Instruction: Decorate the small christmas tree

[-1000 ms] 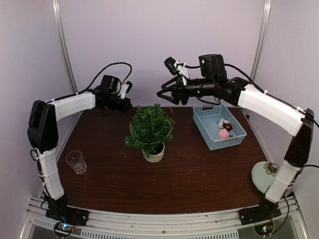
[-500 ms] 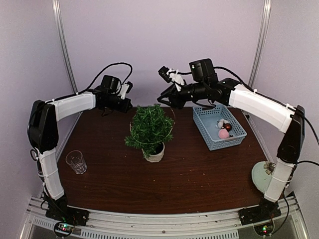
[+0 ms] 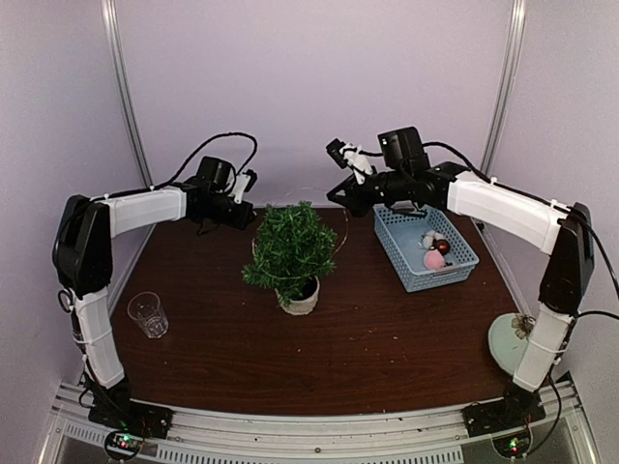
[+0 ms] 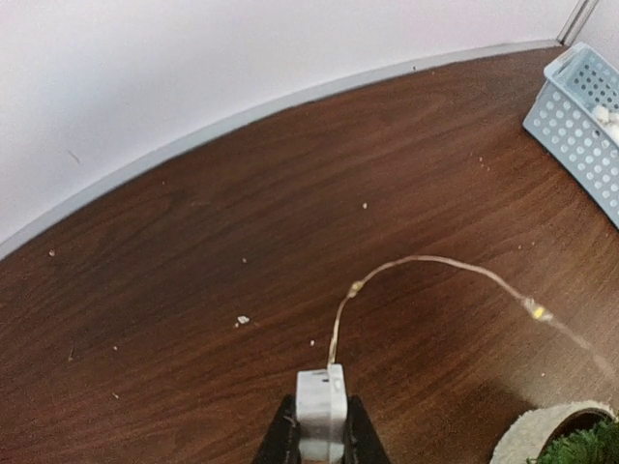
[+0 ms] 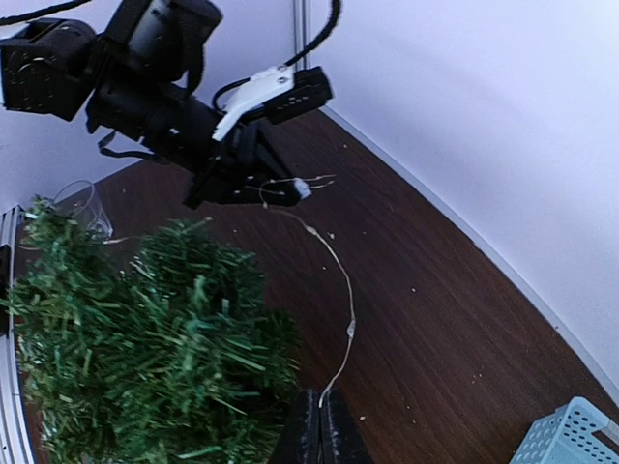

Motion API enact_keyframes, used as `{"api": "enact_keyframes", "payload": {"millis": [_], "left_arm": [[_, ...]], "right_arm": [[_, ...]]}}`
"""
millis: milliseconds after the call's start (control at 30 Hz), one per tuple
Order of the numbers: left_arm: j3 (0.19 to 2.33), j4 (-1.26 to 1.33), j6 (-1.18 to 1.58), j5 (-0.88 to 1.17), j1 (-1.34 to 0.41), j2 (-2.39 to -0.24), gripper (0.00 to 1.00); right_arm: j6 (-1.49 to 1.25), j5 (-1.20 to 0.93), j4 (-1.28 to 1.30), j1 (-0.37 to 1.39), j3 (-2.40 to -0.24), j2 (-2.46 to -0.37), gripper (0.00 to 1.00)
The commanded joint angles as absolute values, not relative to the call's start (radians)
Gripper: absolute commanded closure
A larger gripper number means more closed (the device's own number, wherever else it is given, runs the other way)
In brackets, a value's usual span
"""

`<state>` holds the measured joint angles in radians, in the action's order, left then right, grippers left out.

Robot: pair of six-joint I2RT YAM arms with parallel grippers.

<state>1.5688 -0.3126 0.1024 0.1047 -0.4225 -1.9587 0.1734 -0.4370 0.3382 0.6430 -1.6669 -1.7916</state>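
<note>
The small christmas tree (image 3: 290, 246) stands upright in its white pot (image 3: 302, 300) on the dark wooden surface (image 3: 387, 348), left of the middle and between the two arms. Its branches look bare: no bauble hangs on them in any view.

A thin light string (image 4: 426, 259) runs in a loose arc behind and to the right of the tree, hanging in the air between the two arms. Part of it already runs around the tree's lower branches. The left gripper (image 3: 249, 207) hovers just off the tree's far left side, its jaws pinching a small white tab (image 4: 321, 391) at one end of the string. The right gripper (image 5: 319, 427) hangs over the tree's far right side, with its jaws pressed together on the other stretch of the string, which comes straight out from between them.

To the right of the tree, well apart from it, sits a light-blue basket (image 3: 401, 253) holding a pink bauble (image 3: 433, 259), a dark red one (image 3: 442, 246) and something white that I cannot make out. A clear glass (image 3: 147, 314) stands near the left edge.

The task looks to be at an early stage. The string is held at both ends but is only partly wound around the tree, and the baubles wait in the basket.
</note>
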Motion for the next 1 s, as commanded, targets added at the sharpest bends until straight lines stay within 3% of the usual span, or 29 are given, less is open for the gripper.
{"api": "enact_keyframes", "payload": {"millis": [0, 300, 667, 967], "left_arm": [[1.495, -0.247, 0.107, 0.079, -0.425, -1.897, 1.0], [1.333, -0.243, 0.154, 0.015, -0.411, -1.813, 1.0], [1.121, -0.292, 0.179, -0.115, -0.411, -1.633, 1.0], [1.024, -0.379, 0.192, -0.179, -0.413, -1.611, 1.0]], "right_arm": [[0.104, -0.458, 0.29, 0.618, -1.653, -1.809, 1.0], [0.081, -0.458, 0.32, 0.606, -1.71, -1.918, 0.98], [0.063, -0.48, 0.327, 0.606, -1.71, -1.959, 0.82], [0.063, -0.482, 0.33, 0.606, -1.71, -1.973, 0.82]]}}
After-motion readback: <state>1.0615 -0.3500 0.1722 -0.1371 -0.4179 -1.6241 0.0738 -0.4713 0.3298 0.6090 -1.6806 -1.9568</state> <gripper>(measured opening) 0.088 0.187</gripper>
